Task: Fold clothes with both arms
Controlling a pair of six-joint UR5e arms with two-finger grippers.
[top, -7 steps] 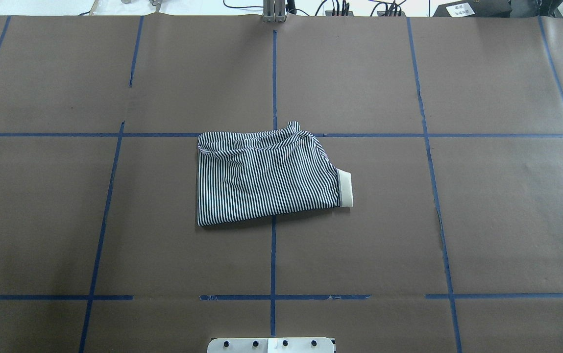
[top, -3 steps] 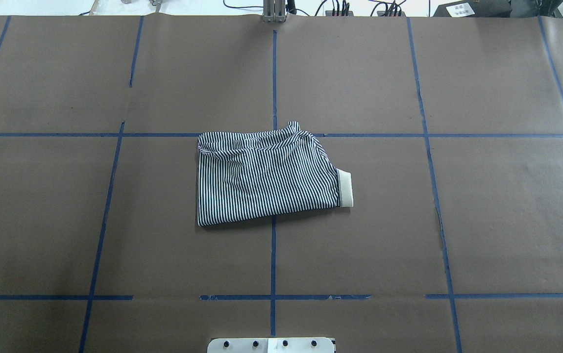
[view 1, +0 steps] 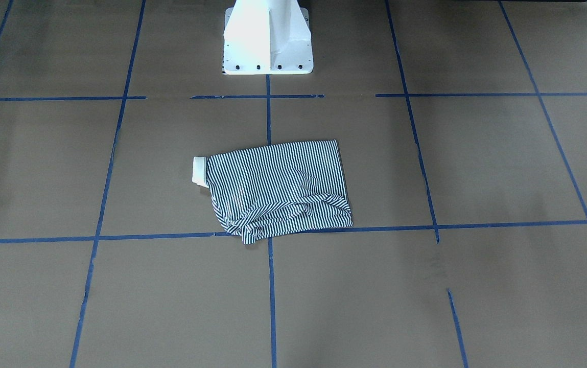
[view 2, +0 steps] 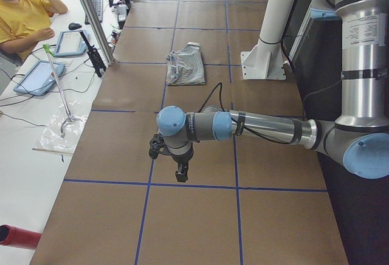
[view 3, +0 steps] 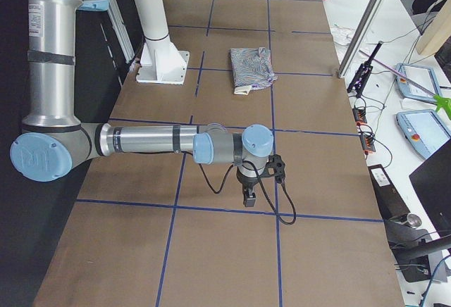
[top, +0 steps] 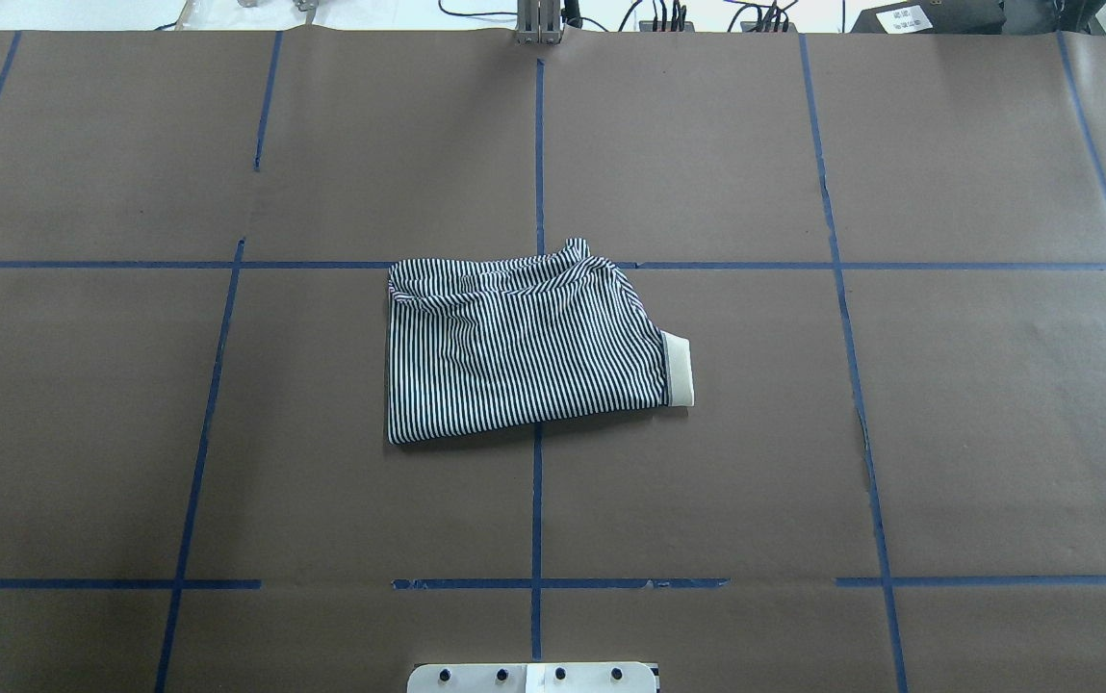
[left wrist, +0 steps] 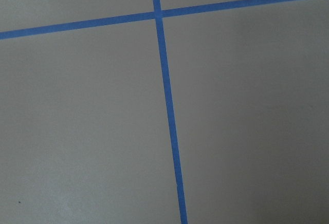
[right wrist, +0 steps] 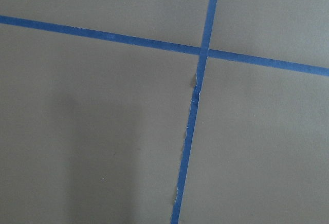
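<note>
The clothes are one navy-and-white striped shirt [top: 524, 346], folded into a rough rectangle at the table's middle, with a cream band [top: 678, 369] sticking out on one side. It also shows in the front-facing view [view 1: 278, 189] and small in both side views [view 2: 185, 67] [view 3: 251, 67]. Both arms are stretched out far from it, toward the table's ends. The left gripper [view 2: 181, 174] hangs over bare paper, and so does the right gripper [view 3: 249, 198]. I cannot tell whether either is open or shut. Both wrist views show only brown paper and blue tape.
Brown paper with a blue tape grid [top: 537, 500] covers the table. The white pedestal base [view 1: 267, 38] stands at the robot's edge. A seated person in yellow [view 2: 24, 16], tablets [view 2: 36, 76] and cables lie on a side desk beyond the far edge.
</note>
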